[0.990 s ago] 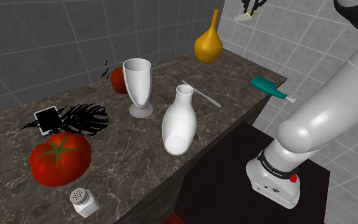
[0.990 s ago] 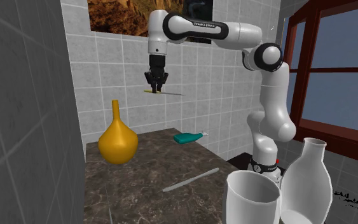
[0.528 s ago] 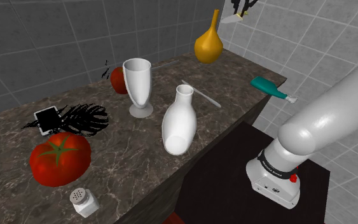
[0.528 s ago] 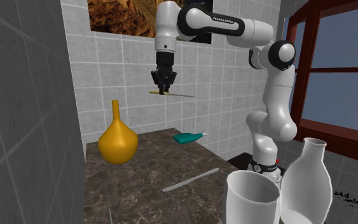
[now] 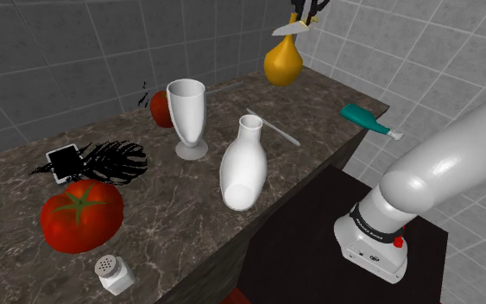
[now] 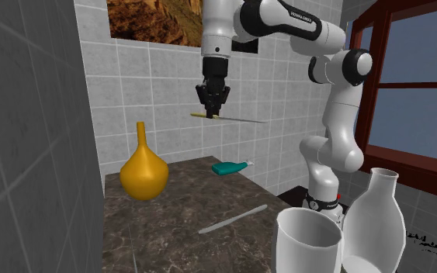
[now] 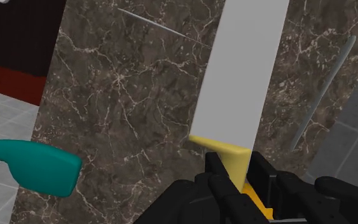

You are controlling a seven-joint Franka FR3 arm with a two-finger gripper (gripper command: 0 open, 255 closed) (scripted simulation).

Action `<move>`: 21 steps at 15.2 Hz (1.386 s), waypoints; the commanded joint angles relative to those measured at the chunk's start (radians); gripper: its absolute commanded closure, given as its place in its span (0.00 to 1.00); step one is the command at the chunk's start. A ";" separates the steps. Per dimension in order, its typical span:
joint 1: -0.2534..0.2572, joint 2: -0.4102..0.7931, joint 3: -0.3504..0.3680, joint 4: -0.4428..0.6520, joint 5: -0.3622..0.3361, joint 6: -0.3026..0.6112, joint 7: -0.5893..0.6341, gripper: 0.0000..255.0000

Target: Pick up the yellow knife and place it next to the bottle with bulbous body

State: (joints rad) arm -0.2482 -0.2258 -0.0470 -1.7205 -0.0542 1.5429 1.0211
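Holding the knife (image 6: 236,119) by its yellow handle, the gripper (image 6: 213,108) hangs high over the far end of the dark marble counter (image 6: 170,233). The fingers (image 7: 217,168) are clamped on the handle. The grey blade is level and points to the second exterior view's right. The orange bottle (image 6: 143,174), round-bellied, stands below at that view's left. A teal bottle (image 6: 228,167) lies near the counter's edge.

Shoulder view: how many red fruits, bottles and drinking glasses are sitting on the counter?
Red fruits: 2, big tomato, small red fruit.
Bottles: 3, white bottle, orange-yellow bottle, teal bottle.
Glasses: 1, white glass.
Total: 6.
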 commanded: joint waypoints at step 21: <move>0.192 0.087 0.328 0.086 0.031 -0.021 0.521 1.00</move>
State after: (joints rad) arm -0.0589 -0.1394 0.2769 -1.6311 -0.0236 1.5170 1.5332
